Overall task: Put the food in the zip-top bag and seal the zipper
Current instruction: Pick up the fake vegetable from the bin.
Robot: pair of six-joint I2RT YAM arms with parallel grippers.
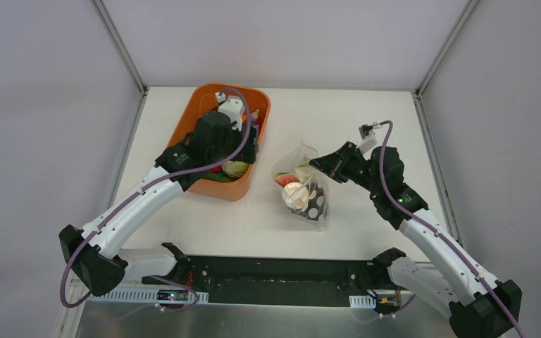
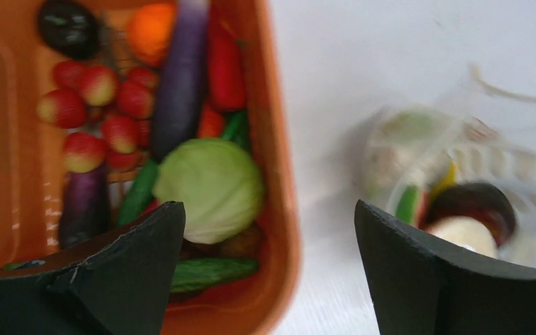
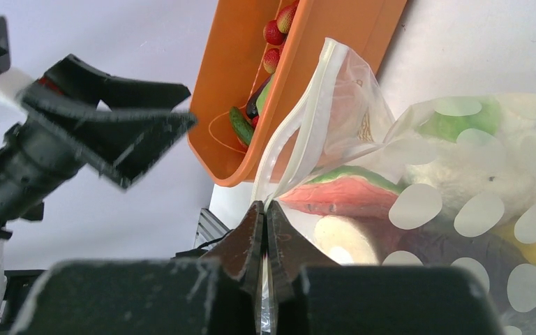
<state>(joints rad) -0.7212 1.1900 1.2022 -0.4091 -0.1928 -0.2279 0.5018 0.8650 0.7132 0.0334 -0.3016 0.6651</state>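
Note:
The clear dotted zip-top bag (image 1: 310,201) is held up by my right gripper, right of the orange tub, its mouth open toward the tub. Inside are a red melon slice (image 3: 342,192), white cauliflower (image 3: 502,167) and other food. My right gripper (image 3: 265,206) is shut on the bag's mouth edge at the pale zipper strip (image 3: 300,118); it also shows in the top view (image 1: 315,163). My left gripper (image 2: 266,206) is open and empty, hovering over the tub's right wall, above a green cabbage (image 2: 209,181). The bag shows blurred in the left wrist view (image 2: 453,174).
The orange tub (image 1: 204,105) at the back left holds several toys: a purple eggplant (image 2: 181,77), strawberries (image 2: 98,84), a cucumber (image 2: 213,272). White enclosure walls surround the table. A black rail (image 1: 275,278) runs along the near edge.

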